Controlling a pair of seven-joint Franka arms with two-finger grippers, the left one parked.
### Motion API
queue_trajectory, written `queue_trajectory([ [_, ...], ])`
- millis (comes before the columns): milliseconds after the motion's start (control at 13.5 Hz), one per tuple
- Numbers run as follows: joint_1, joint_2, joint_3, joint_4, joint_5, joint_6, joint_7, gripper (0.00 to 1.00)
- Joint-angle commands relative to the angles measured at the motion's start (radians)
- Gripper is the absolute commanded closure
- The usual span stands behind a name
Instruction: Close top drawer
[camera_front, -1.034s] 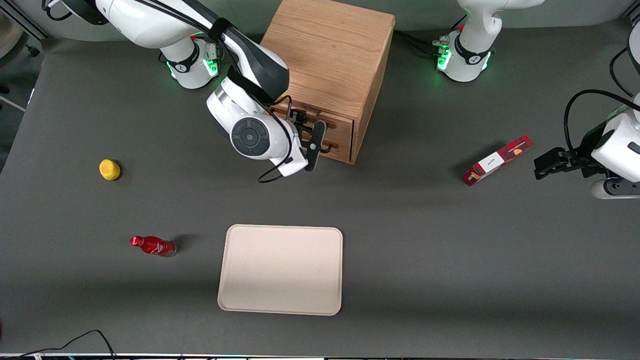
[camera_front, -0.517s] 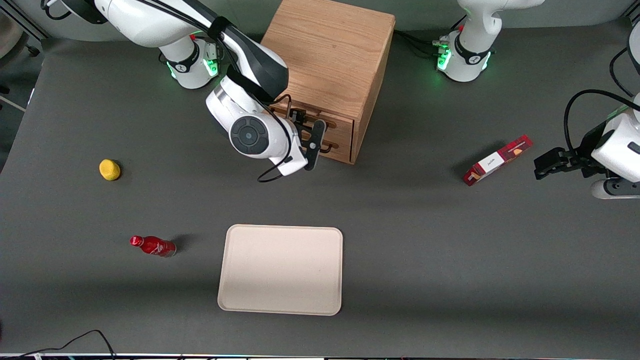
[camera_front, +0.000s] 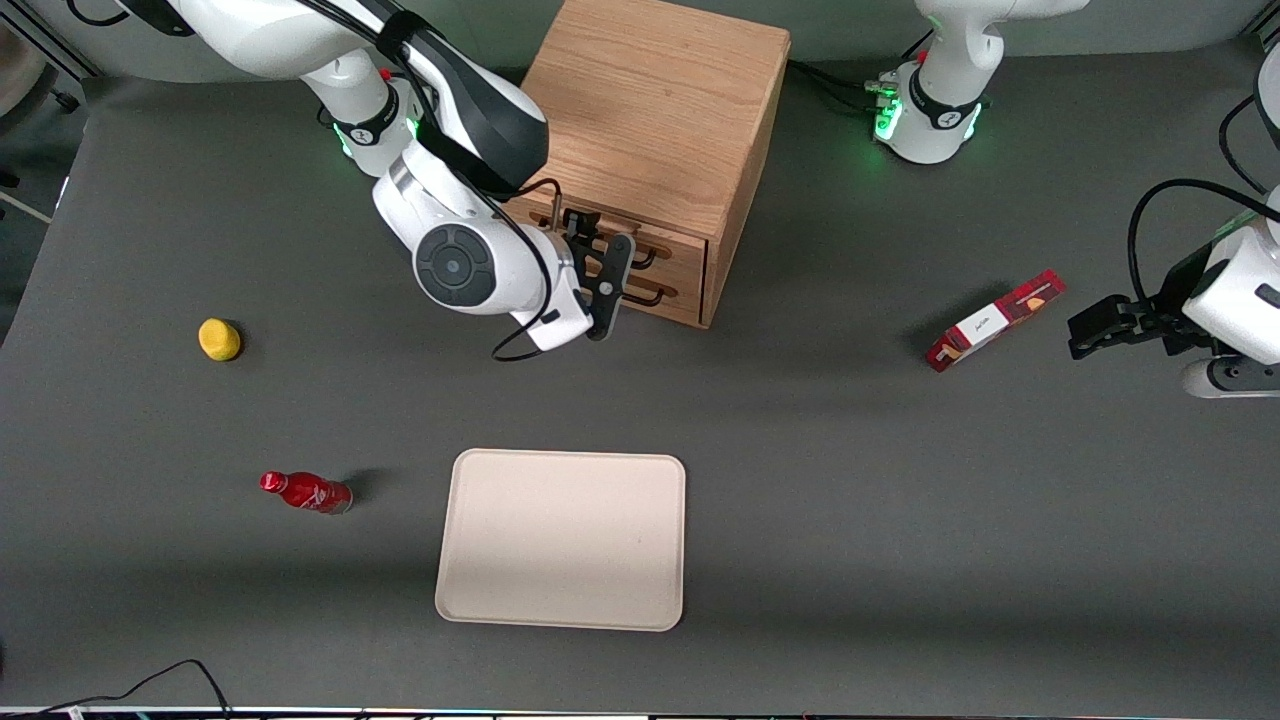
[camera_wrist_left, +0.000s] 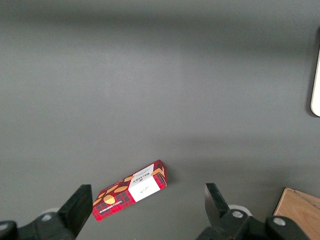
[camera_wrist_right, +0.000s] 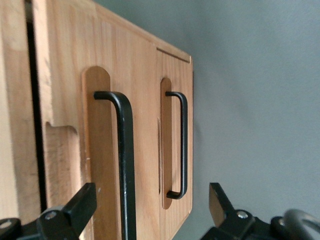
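Observation:
The wooden cabinet (camera_front: 660, 110) stands at the back of the table. The top drawer (camera_front: 682, 257) sits almost flush in it, with its black wire handle (camera_front: 640, 262) above the lower drawer (camera_front: 683, 300). My right gripper (camera_front: 592, 278) is open and empty, just in front of the drawer faces, at the end nearer the working arm. In the right wrist view the gripper (camera_wrist_right: 150, 202) has the top drawer's handle (camera_wrist_right: 125, 150) between its spread fingers without touching it. The top drawer face (camera_wrist_right: 142, 90) stands slightly proud of the lower drawer (camera_wrist_right: 180, 70).
A beige tray (camera_front: 560, 540) lies nearer the front camera. A red bottle (camera_front: 305, 492) and a yellow lemon-like object (camera_front: 219, 339) lie toward the working arm's end. A red box (camera_front: 995, 320) lies toward the parked arm's end and shows in the left wrist view (camera_wrist_left: 132, 190).
My right arm and gripper have shifted sideways along the drawer fronts toward the working arm's end. The gripper stays open. The drawers look unchanged.

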Motion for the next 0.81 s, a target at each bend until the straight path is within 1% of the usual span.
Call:
queue_trajectory([
  [0, -0.012, -0.008, 0.011, 0.04, 0.019, -0.018, 0.015, 0.0],
  [74, -0.01, -0.019, 0.011, 0.059, 0.032, -0.026, 0.02, 0.0],
  [221, -0.01, -0.063, 0.009, 0.105, 0.037, -0.06, 0.03, 0.0],
  [295, -0.01, -0.12, 0.007, 0.12, 0.019, -0.061, 0.058, 0.0],
  [369, -0.01, -0.183, -0.014, 0.117, 0.006, -0.061, 0.09, 0.0],
  [443, -0.007, -0.262, -0.038, 0.103, -0.026, -0.069, 0.128, 0.0],
  [517, -0.009, -0.362, -0.045, 0.065, -0.093, -0.084, 0.176, 0.0],
  [591, -0.013, -0.427, -0.055, 0.045, -0.14, -0.093, 0.243, 0.0],
  [664, -0.024, -0.47, -0.101, 0.036, -0.159, -0.141, 0.3, 0.0],
  [738, -0.027, -0.502, -0.183, 0.036, -0.159, -0.193, 0.31, 0.0],
])
